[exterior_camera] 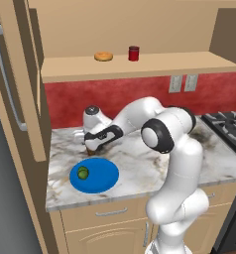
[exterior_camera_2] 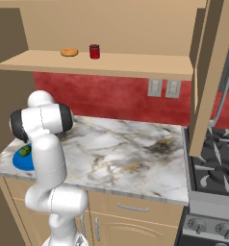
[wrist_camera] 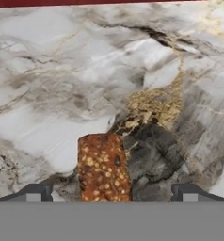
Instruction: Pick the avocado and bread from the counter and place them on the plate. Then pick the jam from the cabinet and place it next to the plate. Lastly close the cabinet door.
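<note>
The dark brown seeded bread (wrist_camera: 103,167) lies on the marble counter (wrist_camera: 62,70), between the two fingertips of my open gripper (wrist_camera: 111,194); nothing is gripped. In the left base view the gripper (exterior_camera: 90,150) reaches down to the counter (exterior_camera: 140,163) just behind the blue plate (exterior_camera: 102,176). The green avocado (exterior_camera: 83,172) rests on the plate's left side. The red jam (exterior_camera: 134,53) stands on the cabinet shelf (exterior_camera: 140,67). The cabinet door (exterior_camera: 13,84) hangs open at the left. From the right base view, the plate (exterior_camera_2: 19,162), avocado (exterior_camera_2: 24,151) and jam (exterior_camera_2: 94,51) show.
An orange-tan ring pastry (exterior_camera: 103,56) sits on the shelf left of the jam. A gas stove (exterior_camera_2: 217,168) borders the counter's right end. A second open door panel (exterior_camera_2: 210,72) hangs above the stove side. The red backsplash carries wall sockets (exterior_camera: 183,83).
</note>
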You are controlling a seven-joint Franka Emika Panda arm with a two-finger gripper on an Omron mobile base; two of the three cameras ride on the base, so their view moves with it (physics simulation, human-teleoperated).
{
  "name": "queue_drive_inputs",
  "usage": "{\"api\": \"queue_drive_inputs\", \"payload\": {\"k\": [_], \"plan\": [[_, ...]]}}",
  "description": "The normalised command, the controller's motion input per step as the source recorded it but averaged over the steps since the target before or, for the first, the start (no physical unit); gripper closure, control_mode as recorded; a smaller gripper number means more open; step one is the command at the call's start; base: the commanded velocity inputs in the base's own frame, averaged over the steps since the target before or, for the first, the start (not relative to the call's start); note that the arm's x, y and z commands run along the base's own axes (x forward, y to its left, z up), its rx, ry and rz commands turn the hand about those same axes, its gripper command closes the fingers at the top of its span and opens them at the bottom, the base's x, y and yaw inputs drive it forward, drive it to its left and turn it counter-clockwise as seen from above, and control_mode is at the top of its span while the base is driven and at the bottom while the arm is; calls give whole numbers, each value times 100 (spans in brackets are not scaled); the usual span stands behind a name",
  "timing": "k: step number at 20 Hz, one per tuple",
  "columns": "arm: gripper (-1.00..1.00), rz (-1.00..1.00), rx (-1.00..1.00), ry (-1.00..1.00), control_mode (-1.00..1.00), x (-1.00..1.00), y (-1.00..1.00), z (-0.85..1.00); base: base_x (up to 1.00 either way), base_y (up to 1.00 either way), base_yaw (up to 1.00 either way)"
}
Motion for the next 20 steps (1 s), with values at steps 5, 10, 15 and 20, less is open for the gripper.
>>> {"api": "queue_drive_inputs", "payload": {"k": [5, 10, 15, 20], "plan": [[-100, 0, 0, 0, -100, 0, 10, -15, 0, 0, 0], [-100, 0, 0, 0, -100, 0, 2, -22, 0, 0, 0], [-100, 0, 0, 0, -100, 0, 0, -24, 0, 0, 0], [-100, 0, 0, 0, -100, 0, 0, -21, 0, 0, 0]]}}
